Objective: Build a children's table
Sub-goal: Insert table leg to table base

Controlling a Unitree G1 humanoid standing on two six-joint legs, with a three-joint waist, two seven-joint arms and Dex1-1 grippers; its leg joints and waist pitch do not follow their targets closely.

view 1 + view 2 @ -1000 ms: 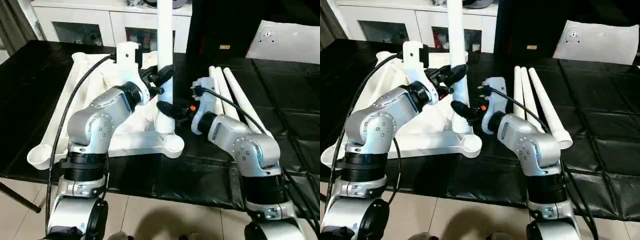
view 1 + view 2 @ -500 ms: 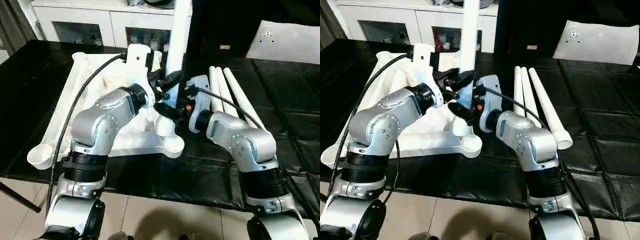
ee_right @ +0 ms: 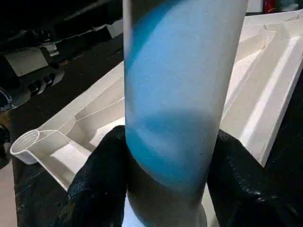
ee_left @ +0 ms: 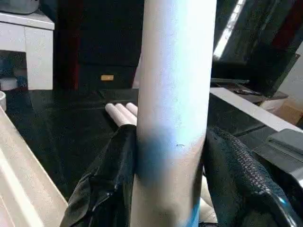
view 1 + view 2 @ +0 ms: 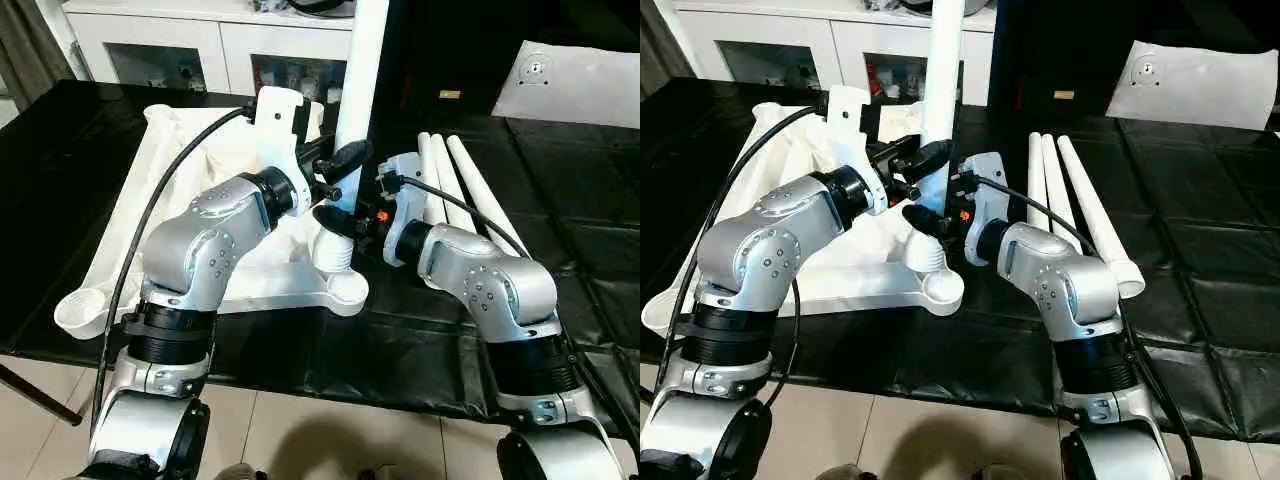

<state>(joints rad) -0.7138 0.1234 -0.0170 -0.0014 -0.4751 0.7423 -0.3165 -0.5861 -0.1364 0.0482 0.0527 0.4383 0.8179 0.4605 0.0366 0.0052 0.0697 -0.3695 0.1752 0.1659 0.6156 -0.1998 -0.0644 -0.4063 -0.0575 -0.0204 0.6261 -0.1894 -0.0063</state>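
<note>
Care is needed while the upright leg point(image 5: 358, 90), clasped by the left gripper point(image 5: 338, 172) and the right gripper point(image 5: 342, 218) at the upturned tabletop point(image 5: 190, 150) on the counter point(image 5: 560, 200), is kept plumb and pressed into its corner socket point(image 5: 334, 262).

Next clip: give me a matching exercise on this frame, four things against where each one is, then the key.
Things:
1. standing leg
2. three spare legs
3. tabletop
4. left gripper

Places:
A. lying side by side on the black table, on the robot's right
B. upside down under both arms
C. upright over a near corner socket
D. clamped on the standing leg, above the right gripper

Pairs: 1-C, 2-A, 3-B, 4-D
</note>
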